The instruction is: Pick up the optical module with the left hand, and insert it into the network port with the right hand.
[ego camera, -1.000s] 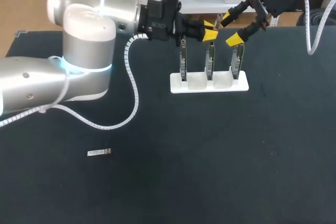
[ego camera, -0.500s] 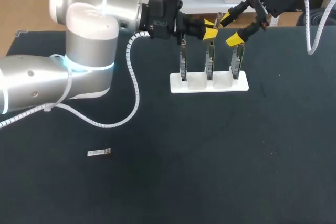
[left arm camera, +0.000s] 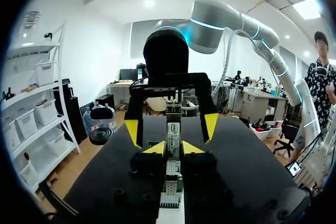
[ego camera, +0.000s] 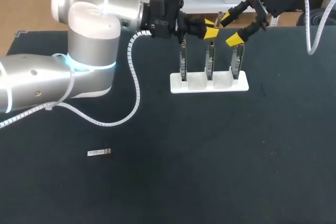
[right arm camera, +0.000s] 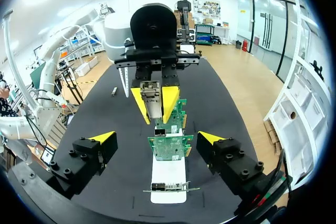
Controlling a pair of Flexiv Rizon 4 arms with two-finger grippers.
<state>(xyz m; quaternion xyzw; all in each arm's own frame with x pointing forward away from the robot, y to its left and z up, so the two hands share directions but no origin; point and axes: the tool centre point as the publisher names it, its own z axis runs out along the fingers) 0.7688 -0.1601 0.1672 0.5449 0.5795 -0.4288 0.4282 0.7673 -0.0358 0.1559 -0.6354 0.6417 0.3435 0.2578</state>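
- Over the last second the left gripper (ego camera: 209,29) has crept slightly up and toward the right gripper (ego camera: 231,29), its elbow swinging with it. The right gripper has held its place with its fingers spread.
- That reads as a handover being lined up: the pick is done, the pass to the right arm is not, and insertion comes after.
- The left gripper's yellow tips are clamped on the optical module (left arm camera: 173,132) from both sides. Its free end points out ahead of them, into the gap between the right gripper's wide-apart fingers.
- Those fingers look clear of the module on both sides, though the head view is too tight there to be sure.
- The module is a slim silvery metal bar with a pale label along one face.
- Just beneath both grippers, green network cards (right arm camera: 169,145) stand upright in a white stand (ego camera: 197,83).
- A small silvery part (ego camera: 98,152) lies on the mat, well apart from both grippers.
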